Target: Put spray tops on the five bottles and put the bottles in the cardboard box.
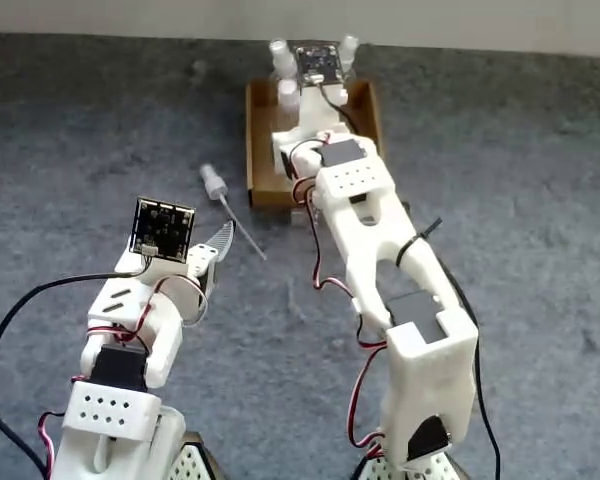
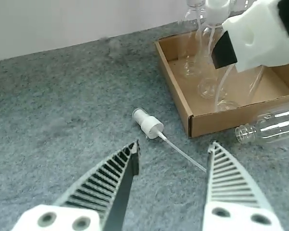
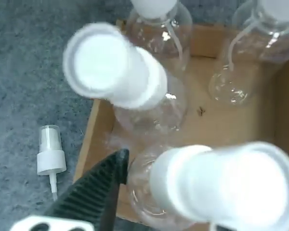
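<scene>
The jaws of the left gripper (image 2: 172,156) are held wide apart with nothing between them. They are aimed at the loose spray top (image 2: 147,121), which is found on its side on the grey carpet (image 2: 62,120) just ahead of them. This stance is judged to be a readiness to pick the top up. The right gripper (image 3: 166,190) is open, though it is largely hidden behind the white cap of the nearest bottle (image 3: 221,187). It is held low over the cardboard box (image 1: 260,150), close against that bottle, so the bottle is probably being set down or steadied there.

Four bottles are counted upright in the box, each fitted with a white top: the nearest one and three other capped bottles (image 3: 111,62) crowded around it. Thin tubes can be seen through their clear walls, and no liquid can be made out inside.

The fifth bottle (image 2: 272,126) is laid on its side on the carpet, just outside the box wall that faces the arms. Its neck is open and no top is fitted. The loose top's dip tube (image 2: 183,154) is stretched across the carpet between that bottle and the left gripper. Four of the five bottles are therefore judged done, with one top yet to be fitted and one bottle yet to be boxed.
</scene>
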Robot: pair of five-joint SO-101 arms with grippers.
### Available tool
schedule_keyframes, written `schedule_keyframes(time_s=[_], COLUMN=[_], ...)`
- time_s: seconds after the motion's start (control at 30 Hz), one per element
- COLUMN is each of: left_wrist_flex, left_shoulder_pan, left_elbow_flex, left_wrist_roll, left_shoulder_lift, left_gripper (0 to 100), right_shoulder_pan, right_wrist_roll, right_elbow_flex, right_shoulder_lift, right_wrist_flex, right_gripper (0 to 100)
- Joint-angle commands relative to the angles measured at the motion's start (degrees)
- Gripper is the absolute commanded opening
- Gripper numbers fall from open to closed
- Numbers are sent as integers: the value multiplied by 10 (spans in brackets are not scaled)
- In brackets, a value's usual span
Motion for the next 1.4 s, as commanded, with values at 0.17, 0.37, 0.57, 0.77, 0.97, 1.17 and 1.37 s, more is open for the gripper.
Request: schedule_keyframes(time_s=[0.17, 0.37, 0.57, 0.77, 0.97, 1.17, 1.37], left_wrist_flex=[-16, -17, -17, -17, -17, -17, -17], left_shoulder_pan=[-4, -4, -4, -4, -4, -5, -5], left_elbow_flex=[-4, -4, -4, -4, -4, -4, -4], left_wrist_roll=[4, 4, 4, 4, 4, 4, 4], left_shoulder_lift=[-1, -1, -1, -1, -1, -1, -1], left_gripper=[171, 171, 171, 171, 171, 171, 171], right_shoulder_pan=[-5, -5, -5, -4, -3, -3, -4], right_wrist_roll=[6, 7, 7, 7, 7, 7, 7], right_elbow_flex=[-29, -59, -122, -182, -249, -315, -416], right_shoulder_lift=[-15, -15, -15, -14, -14, -14, -14], right_wrist_flex=[-5, 51, 93, 131, 175, 225, 323], right_gripper=[256, 256, 256, 256, 256, 256, 256])
